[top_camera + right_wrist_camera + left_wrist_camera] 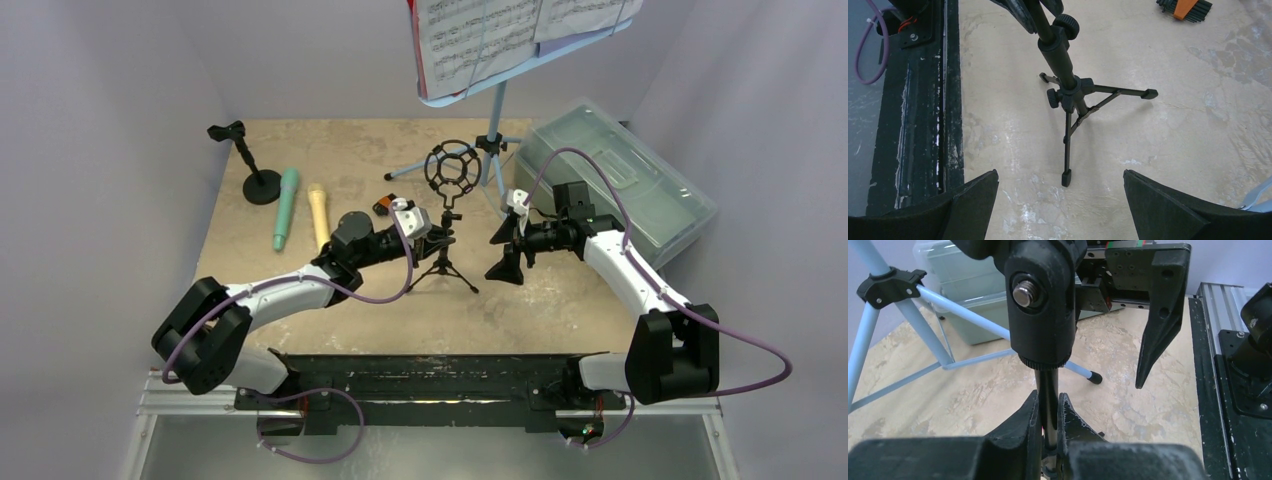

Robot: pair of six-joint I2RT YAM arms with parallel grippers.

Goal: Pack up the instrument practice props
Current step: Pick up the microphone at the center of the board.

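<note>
The black microphone tripod [446, 262] stands mid-table with a round shock mount [452, 168] on top. My left gripper [438, 232] is shut on its thin pole [1049, 385], the fingers [1020, 422] pressed against both sides just below the swivel head. My right gripper [505, 255] is open and empty just right of the tripod, and its wrist view shows the tripod legs [1068, 95] ahead between the spread jaws. The teal microphone [285, 208] and beige microphone [318, 215] lie side by side at the left. The round-base pole [252, 168] stands to the left of them.
The light-blue music rack [495, 110] stands at the back with white sheets [500, 35] on it, and its legs [938, 325] spread close behind the tripod. A translucent grey-green box [620, 180] sits at the right. A small orange-and-black item [383, 207] lies near the beige microphone.
</note>
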